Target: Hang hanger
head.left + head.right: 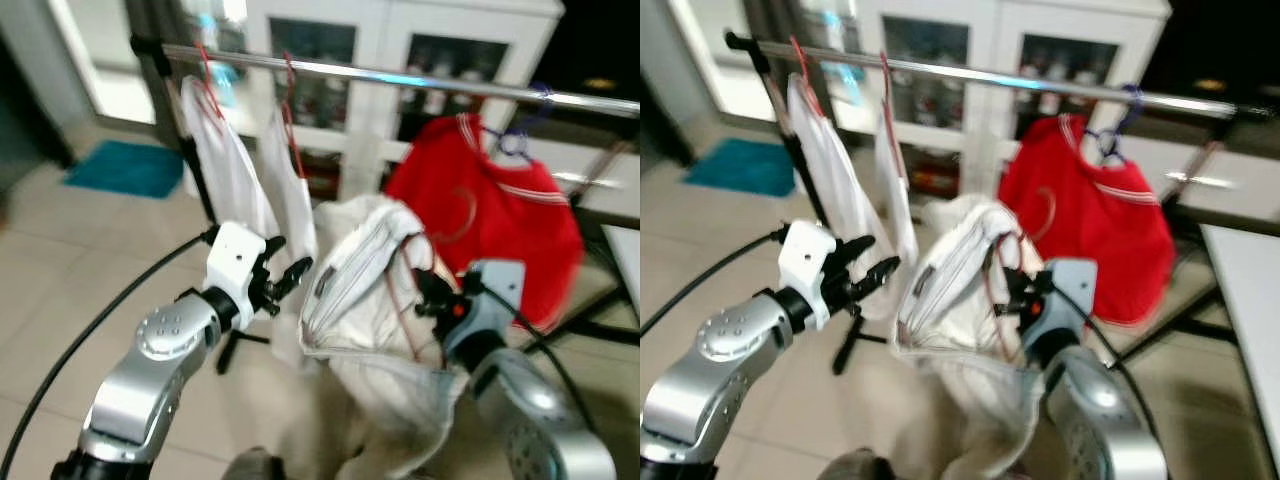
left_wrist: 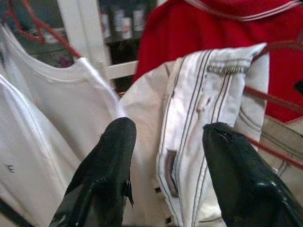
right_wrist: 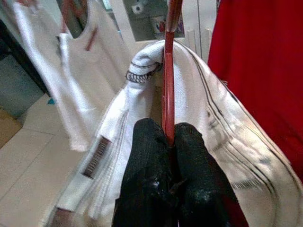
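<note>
A red hanger [image 3: 168,71] carries a cream garment [image 1: 365,290] with dark stripes, held below the metal rail [image 1: 400,78]. My right gripper [image 3: 166,135] is shut on the hanger's red wire, and its hook [image 1: 462,215] rises in front of a red shirt [image 1: 490,215]. My left gripper [image 2: 165,137] is open just left of the garment, its black fingers [image 2: 111,156] either side of the garment's hem. In the left eye view the left gripper [image 1: 288,275] sits between the cream garment and two white shirts [image 1: 235,170].
The two white shirts hang on red hangers at the rail's left end; the red shirt hangs on a blue hanger [image 1: 520,130] to the right. A white cabinet [image 1: 400,60] stands behind. The rack's stand [image 1: 195,190] and a teal mat [image 1: 125,168] are on the tiled floor.
</note>
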### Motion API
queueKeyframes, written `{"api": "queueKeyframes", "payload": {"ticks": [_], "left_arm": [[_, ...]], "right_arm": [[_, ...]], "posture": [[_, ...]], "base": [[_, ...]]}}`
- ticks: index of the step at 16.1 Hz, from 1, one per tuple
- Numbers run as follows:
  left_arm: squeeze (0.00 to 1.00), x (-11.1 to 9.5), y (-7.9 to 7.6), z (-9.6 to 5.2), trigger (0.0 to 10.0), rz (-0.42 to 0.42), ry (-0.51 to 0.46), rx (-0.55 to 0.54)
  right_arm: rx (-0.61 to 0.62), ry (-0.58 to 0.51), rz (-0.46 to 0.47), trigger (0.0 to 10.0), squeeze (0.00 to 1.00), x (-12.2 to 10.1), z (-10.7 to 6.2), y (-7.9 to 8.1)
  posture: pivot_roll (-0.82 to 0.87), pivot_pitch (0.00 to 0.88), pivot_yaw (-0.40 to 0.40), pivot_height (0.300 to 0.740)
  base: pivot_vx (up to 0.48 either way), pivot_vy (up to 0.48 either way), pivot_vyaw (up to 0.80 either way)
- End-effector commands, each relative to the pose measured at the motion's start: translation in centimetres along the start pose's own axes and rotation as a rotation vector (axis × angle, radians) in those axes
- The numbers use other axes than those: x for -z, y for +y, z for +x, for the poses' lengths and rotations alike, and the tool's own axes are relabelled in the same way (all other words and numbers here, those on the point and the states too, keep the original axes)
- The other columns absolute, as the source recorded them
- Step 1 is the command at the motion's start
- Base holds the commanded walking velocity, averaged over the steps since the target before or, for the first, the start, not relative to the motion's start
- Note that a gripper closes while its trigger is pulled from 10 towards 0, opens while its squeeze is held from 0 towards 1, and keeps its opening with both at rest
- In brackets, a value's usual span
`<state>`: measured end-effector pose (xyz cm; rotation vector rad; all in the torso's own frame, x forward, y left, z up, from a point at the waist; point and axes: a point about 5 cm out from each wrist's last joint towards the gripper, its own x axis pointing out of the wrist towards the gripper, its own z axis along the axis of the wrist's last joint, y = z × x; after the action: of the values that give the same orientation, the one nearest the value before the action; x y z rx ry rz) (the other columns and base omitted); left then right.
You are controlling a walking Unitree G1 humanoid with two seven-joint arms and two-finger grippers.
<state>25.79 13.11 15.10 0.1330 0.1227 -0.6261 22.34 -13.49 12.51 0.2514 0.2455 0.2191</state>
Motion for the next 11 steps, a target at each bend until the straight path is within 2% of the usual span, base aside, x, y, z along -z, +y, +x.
{"api": "queueKeyframes", "payload": {"ticks": [1, 6, 11], "left_arm": [[0.0, 0.06, -0.3, 0.0, 10.0, 0.003, 0.007, 0.01], [0.0, 0.09, -0.43, -0.06, 10.0, 0.003, 0.007, 0.015], [0.0, 0.17, -0.51, -0.21, 10.0, 0.002, 0.01, 0.014]], "right_arm": [[-0.02, -0.055, -0.01, 0.0, 0.0, -1.19, -0.23, 0.21], [-0.024, -0.047, -0.011, 0.0, 0.0, -1.16, -0.38, 0.24], [-0.056, -0.042, -0.021, 0.0, 0.0, -1.17, -0.32, 0.52]], "posture": [[-0.01, 0.057, -0.019, 0.74], [-0.02, 0.06, -0.023, 0.74], [-0.01, 0.057, -0.028, 0.74]], "base": [[-0.266, 0.0, -0.43], [-0.269, 0.0, -0.42], [-0.267, 0.0, 0.0]]}}
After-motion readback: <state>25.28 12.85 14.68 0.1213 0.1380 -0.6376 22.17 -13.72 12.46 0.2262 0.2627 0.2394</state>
